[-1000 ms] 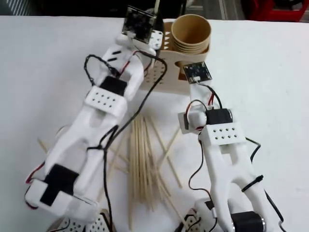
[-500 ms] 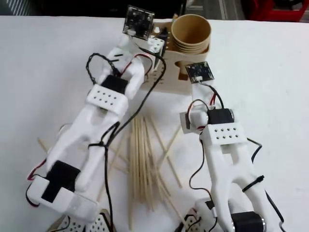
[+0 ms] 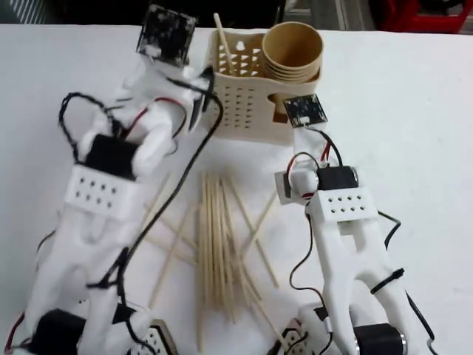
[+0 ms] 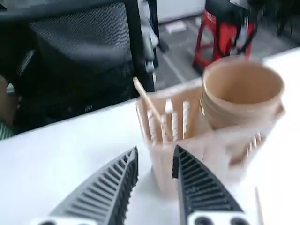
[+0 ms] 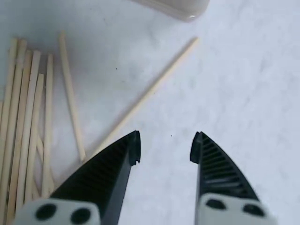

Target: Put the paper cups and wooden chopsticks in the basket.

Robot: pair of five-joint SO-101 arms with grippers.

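The stacked paper cups (image 3: 293, 48) and one chopstick (image 3: 223, 37) stand in the basket (image 3: 247, 111), the other wooden chopsticks (image 3: 214, 244) lie scattered on the table (image 3: 414, 111) between the arms, and the left gripper (image 4: 154, 157), narrowly parted, and the right gripper (image 5: 164, 143), wider, hold nothing.

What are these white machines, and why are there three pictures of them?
They are two small robots: the white left arm and the white right arm, at a white table. One picture looks down from a fixed camera above. The other two come from a camera on each arm's wrist. The dark pincers are grippers: the left gripper and the right gripper are both open, holding nothing. A beige perforated plastic basket holds a stack of tan paper cups and one wooden chopstick. Many more wooden chopsticks lie loose on the table.
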